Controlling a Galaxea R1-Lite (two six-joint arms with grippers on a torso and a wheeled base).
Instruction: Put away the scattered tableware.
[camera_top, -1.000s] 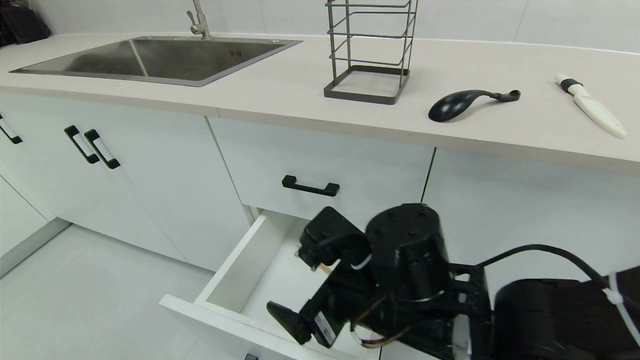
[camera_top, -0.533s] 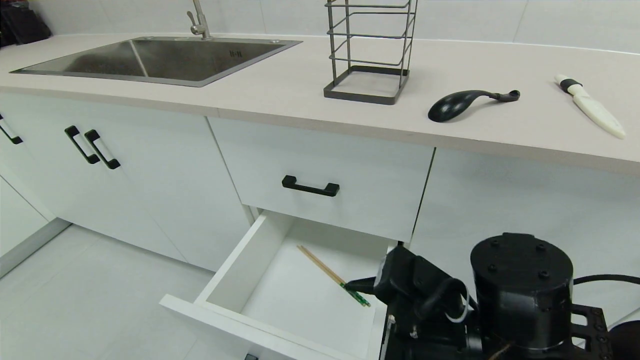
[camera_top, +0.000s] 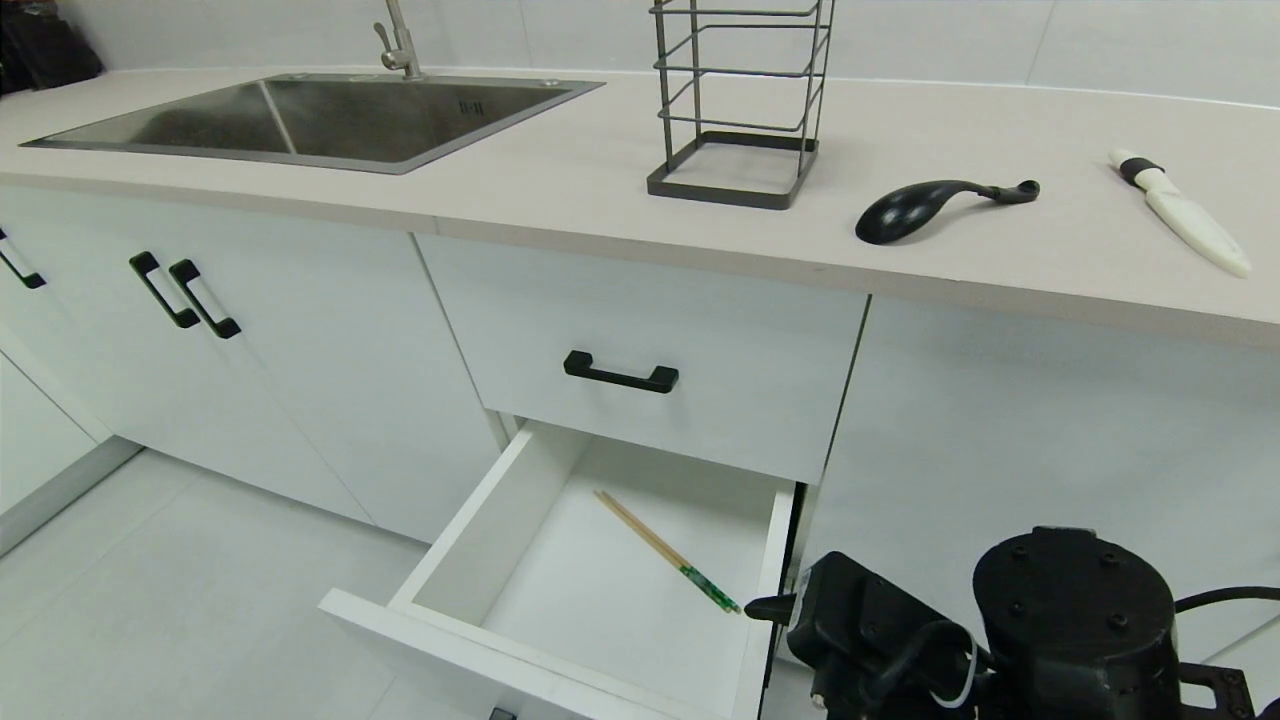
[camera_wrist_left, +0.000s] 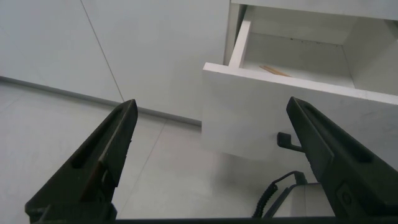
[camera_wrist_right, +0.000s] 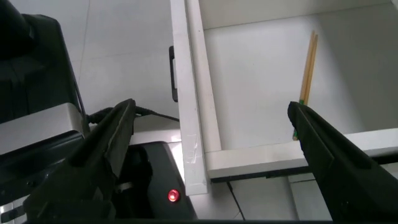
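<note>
A pair of wooden chopsticks (camera_top: 665, 548) with green tips lies inside the open white drawer (camera_top: 500, 520); the right wrist view has the chopsticks (camera_wrist_right: 308, 68) too. My right gripper (camera_wrist_right: 211, 137) hangs open and empty beside the drawer's right front corner. On the counter lie a black spoon (camera_top: 935, 205) and a white knife (camera_top: 1180, 210) with a black band. My left gripper (camera_wrist_left: 211, 155) is open and empty, low and in front of the drawer (camera_wrist_left: 292, 118), above the floor.
A dark wire rack (camera_top: 740, 100) stands on the counter left of the spoon. A steel sink (camera_top: 310, 115) with a tap sits at the far left. A shut drawer with a black handle (camera_top: 620, 375) is above the open one.
My right gripper drew back down and to the right, off the drawer.
</note>
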